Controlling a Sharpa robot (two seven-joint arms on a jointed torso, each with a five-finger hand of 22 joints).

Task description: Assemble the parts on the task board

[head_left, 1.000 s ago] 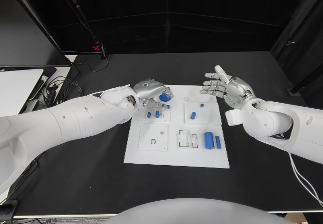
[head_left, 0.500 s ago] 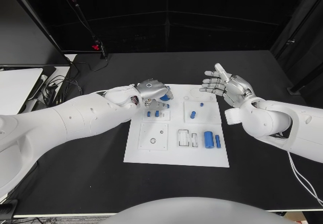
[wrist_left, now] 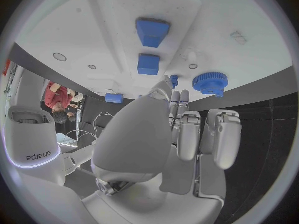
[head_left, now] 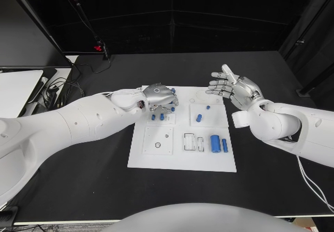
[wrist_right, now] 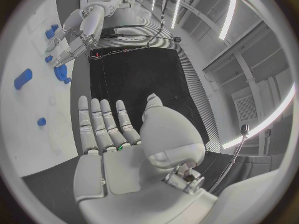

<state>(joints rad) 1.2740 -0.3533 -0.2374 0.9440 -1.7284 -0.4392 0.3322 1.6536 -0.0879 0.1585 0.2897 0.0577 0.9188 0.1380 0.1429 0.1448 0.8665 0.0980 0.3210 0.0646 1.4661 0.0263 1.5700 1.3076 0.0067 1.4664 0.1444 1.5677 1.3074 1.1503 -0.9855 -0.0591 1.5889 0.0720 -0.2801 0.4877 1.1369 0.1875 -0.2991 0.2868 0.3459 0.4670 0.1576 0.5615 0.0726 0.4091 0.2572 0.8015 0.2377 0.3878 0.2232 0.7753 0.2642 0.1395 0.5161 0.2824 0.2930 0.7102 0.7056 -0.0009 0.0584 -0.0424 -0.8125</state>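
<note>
Two hands up at the far end of the white board [head_left: 182, 162]. Left hand [head_left: 159, 96] hanging over the far-left corner, fingers curled down just short of the blue gear [wrist_left: 210, 81] — not pinching it. Right hand [head_left: 236, 90] off the far-right edge, fingers spread, holding nothing. Gear sitting just past the left fingertips, so left clearly nearer. Two blue cylinders [head_left: 219, 144] lying lengthwise near the board's right side, well apart from both.

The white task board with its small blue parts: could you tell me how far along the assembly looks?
Early, it seems. On the white task board, blue cylinders and small blue pegs lie loose. The left hand hovers near the blue gear, holding nothing. The right hand waits open beside the board.
</note>
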